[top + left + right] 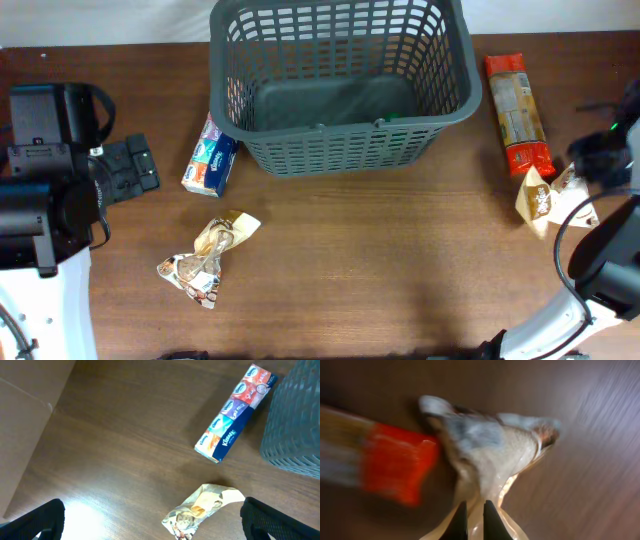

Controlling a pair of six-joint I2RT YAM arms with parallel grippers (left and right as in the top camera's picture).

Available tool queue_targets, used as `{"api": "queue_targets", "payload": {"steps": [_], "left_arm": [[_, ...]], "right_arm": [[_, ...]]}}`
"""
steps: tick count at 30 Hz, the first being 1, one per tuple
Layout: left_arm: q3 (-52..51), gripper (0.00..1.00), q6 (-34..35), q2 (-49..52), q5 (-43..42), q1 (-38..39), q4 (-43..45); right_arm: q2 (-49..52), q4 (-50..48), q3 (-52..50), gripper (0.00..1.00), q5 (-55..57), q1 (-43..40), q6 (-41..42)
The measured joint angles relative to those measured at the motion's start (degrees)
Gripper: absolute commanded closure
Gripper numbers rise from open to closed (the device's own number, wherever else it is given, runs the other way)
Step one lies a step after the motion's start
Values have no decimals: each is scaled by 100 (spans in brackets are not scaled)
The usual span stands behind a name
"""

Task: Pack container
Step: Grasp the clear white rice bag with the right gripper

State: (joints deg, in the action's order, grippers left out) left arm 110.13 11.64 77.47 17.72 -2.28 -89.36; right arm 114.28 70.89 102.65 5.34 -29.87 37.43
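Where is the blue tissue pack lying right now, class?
In the overhead view, the tissue pack lies on the table's left side, beside the basket's left wall and beyond the crumpled wrapper.

The dark grey lattice basket (340,85) is seen at the far centre of the brown table (400,270), upright, its rim unobstructed. A small green patch is noted on its floor at the near right; what it is cannot be resolved. A multicoloured tissue pack (210,160) is laid just beside the basket's near-left corner. A crumpled cream-and-brown wrapper (208,258) is found nearer the front, well apart from the basket. A long orange-red packet (518,112) is laid lengthwise to the basket's right. A cream packet (543,200) is located at its near end, partly covered by the right arm (605,265). The left arm (50,190) is positioned at the left edge.
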Motion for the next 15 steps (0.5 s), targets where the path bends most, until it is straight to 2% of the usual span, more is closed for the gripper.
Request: {"api": "queue_targets", "payload": {"steps": [7,8,9,10,15], "left_arm": [[0,1,0,0,2,0,59],[0,1,0,0,2,0,59],[0,1,0,0,0,0,55],[0,1,0,0,2,0,31],[0,1,0,0,2,0,-61]], "right_arm": [[-756,568,2124,95,55,407,-785],[-916,588,2339,68,68,503,-813],[-1008,588,2444,6,68,549,-817],[-1200,625,2621,1,74,608,-813],[-1222,1115,2566,1,247,413,-457]]}}
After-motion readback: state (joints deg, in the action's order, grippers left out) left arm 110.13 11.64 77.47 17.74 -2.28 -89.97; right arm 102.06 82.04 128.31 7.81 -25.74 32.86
